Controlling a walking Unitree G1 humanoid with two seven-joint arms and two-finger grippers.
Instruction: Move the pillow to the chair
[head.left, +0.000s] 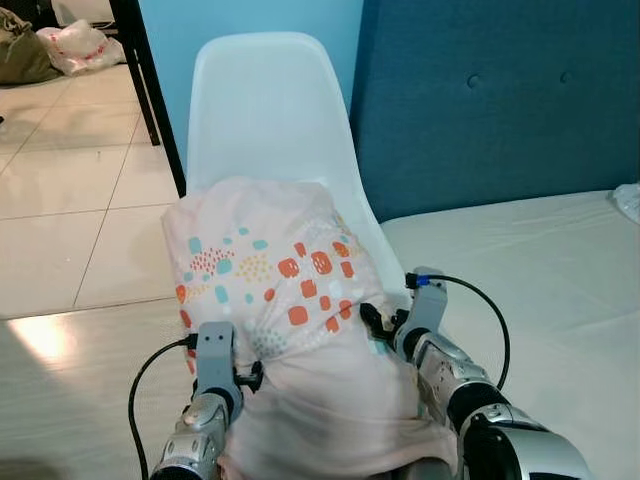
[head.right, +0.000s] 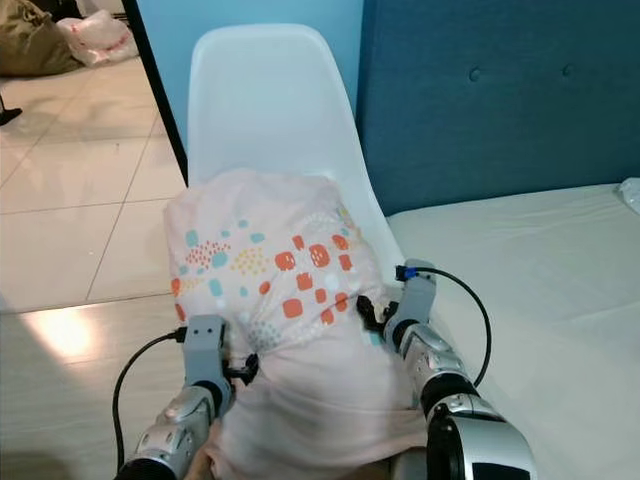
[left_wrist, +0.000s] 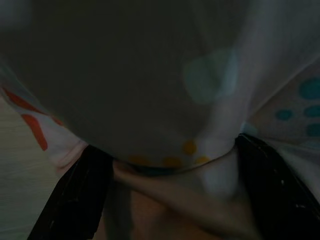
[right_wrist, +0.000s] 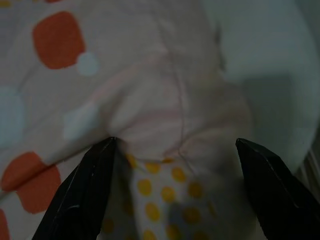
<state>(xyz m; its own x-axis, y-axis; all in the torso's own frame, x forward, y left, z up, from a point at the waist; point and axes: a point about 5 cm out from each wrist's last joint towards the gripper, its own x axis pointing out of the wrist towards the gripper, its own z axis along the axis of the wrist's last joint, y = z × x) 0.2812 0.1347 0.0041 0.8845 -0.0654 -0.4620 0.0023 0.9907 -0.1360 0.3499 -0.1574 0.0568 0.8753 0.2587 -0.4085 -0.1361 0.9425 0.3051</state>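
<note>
A pale pink pillow (head.left: 270, 270) with orange, teal and yellow spots is held between my two arms, its far end resting against the backrest of the white plastic chair (head.left: 265, 110). My left gripper (head.left: 250, 378) pinches the pillow's near left side. My right gripper (head.left: 372, 320) grips its right side by the chair's edge. In the left wrist view, fabric (left_wrist: 165, 100) bunches between the black fingers (left_wrist: 75, 200). The right wrist view has a fold of spotted cloth (right_wrist: 165, 130) wedged between its fingers (right_wrist: 85, 190).
A bed with a white sheet (head.left: 540, 260) and a blue padded headboard (head.left: 500, 100) lies right of the chair. A dark post (head.left: 150, 90) stands left of the chair on the tiled floor (head.left: 70, 200). Bags (head.left: 70, 45) sit far back left.
</note>
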